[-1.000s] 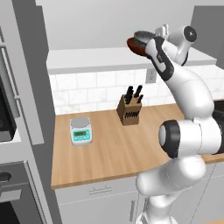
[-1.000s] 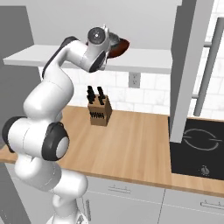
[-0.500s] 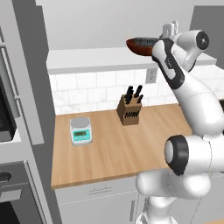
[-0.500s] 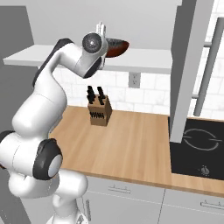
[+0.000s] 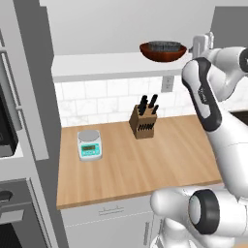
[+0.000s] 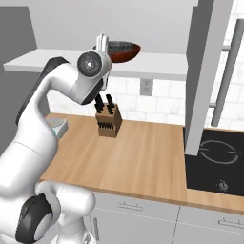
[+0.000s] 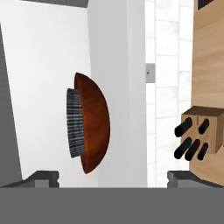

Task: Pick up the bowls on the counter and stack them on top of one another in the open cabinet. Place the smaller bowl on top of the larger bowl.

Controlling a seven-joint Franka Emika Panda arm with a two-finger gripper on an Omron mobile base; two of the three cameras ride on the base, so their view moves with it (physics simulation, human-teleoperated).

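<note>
Resting on the white ledge of the open cabinet [image 5: 97, 65], at the upper middle of the left base view, the larger bowl [image 5: 163, 53] is a wide, shallow, glossy reddish-brown dish. The smaller bowl [image 5: 163, 46] sits inside it; I see only its dark grey rim with fine pale speckles. In the hand view the pair appears turned on its side at the middle left, the grey rim against the smooth brown curve.

My gripper [image 7: 113, 178] stands apart from the bowls with nothing between its fingers; the two dark tips [image 7: 41, 177] are far from each other at the bottom of the hand view.

Below, the counter [image 5: 135, 164] is light wood with a long grain. On it stand a wooden knife block [image 5: 144, 123] with black handles and a white scale [image 5: 90, 144] with a round plate. Its small greenish display is too small to read.
</note>
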